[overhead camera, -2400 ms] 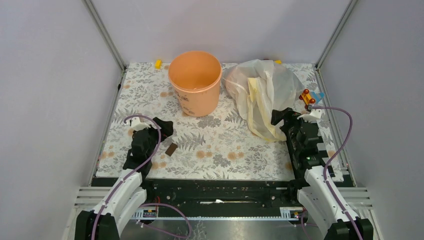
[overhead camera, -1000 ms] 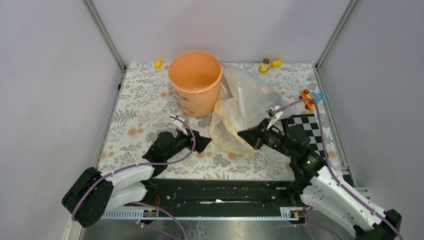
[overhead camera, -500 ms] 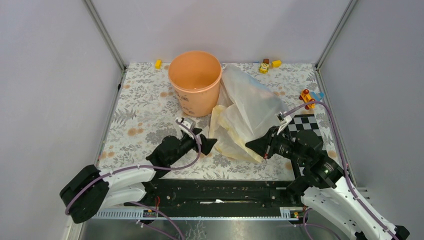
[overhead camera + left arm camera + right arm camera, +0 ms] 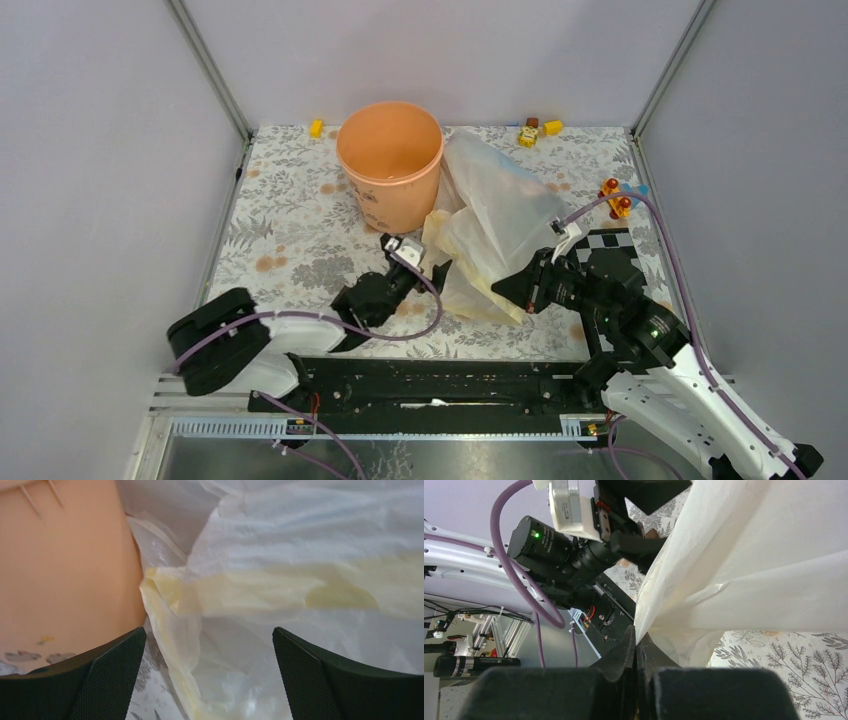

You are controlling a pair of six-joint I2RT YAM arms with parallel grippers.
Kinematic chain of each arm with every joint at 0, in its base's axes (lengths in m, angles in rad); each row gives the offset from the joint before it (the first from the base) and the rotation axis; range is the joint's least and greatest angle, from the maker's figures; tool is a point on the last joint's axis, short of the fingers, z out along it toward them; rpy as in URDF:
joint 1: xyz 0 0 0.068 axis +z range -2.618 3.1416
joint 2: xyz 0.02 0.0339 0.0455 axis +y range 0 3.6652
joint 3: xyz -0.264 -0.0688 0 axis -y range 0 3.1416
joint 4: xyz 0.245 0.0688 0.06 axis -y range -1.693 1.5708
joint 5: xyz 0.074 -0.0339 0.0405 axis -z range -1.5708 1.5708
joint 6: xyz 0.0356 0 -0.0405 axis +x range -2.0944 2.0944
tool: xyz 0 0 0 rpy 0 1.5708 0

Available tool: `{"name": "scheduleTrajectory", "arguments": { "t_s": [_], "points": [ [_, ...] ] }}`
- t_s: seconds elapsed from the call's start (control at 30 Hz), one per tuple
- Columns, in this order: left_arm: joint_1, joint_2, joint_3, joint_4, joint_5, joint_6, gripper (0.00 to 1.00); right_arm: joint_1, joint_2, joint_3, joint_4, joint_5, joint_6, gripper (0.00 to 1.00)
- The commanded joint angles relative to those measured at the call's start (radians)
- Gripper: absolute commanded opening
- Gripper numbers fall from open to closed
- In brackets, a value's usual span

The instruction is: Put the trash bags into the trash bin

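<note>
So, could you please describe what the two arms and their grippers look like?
The left arm and right arm have white shells on the lower links and black wrist sections, each with a purple cable running along it. The grippers are black and two-fingered; the left gripper has mesh-textured fingers.

Floral table (image 4: 290,225) bears trash bin (image 4: 390,170), trash bags (image 4: 505,210), small toys (image 4: 534,131), checkerboard (image 4: 618,250).

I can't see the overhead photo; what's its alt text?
Two robot arms reach across a floral table toward crumpled plastic bags beside an upright orange bucket. The right gripper pinches the bags' near edge; the left gripper is open beside them.
</note>
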Motion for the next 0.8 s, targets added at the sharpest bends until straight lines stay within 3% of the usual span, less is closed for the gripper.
{"name": "scheduleTrajectory", "arguments": {
  "t_s": [0.0, 0.17, 0.2, 0.27, 0.3, 0.33, 0.53, 0.77],
  "points": [
    [-0.001, 0.116, 0.122, 0.179, -0.125, 0.149, 0.99, 0.007, -0.014, 0.057, -0.018, 0.005, 0.014, 0.00],
    [0.002, 0.233, 0.244, 0.206, -0.222, 0.258, 0.96, 0.007, -0.024, 0.093, -0.062, 0.052, 0.004, 0.00],
    [0.004, 0.238, 0.252, 0.205, -0.202, 0.265, 0.85, 0.008, -0.026, 0.101, -0.072, 0.062, 0.005, 0.00],
    [0.005, 0.208, 0.256, 0.173, -0.121, 0.258, 0.44, 0.007, -0.030, 0.117, -0.096, 0.093, 0.000, 0.00],
    [0.004, 0.183, 0.254, 0.141, -0.074, 0.243, 0.19, 0.007, -0.034, 0.127, -0.110, 0.118, -0.001, 0.00],
    [0.003, 0.151, 0.254, 0.104, -0.048, 0.219, 0.01, 0.008, -0.039, 0.137, -0.125, 0.156, -0.001, 0.00],
    [0.003, -0.101, 0.275, -0.252, 0.017, 0.038, 0.00, 0.006, -0.031, 0.198, -0.214, 0.390, -0.014, 0.00],
    [0.002, -0.303, 0.406, -0.725, 0.141, -0.170, 0.00, 0.007, 0.060, 0.273, -0.259, 0.512, -0.070, 0.02]
  ]
}}
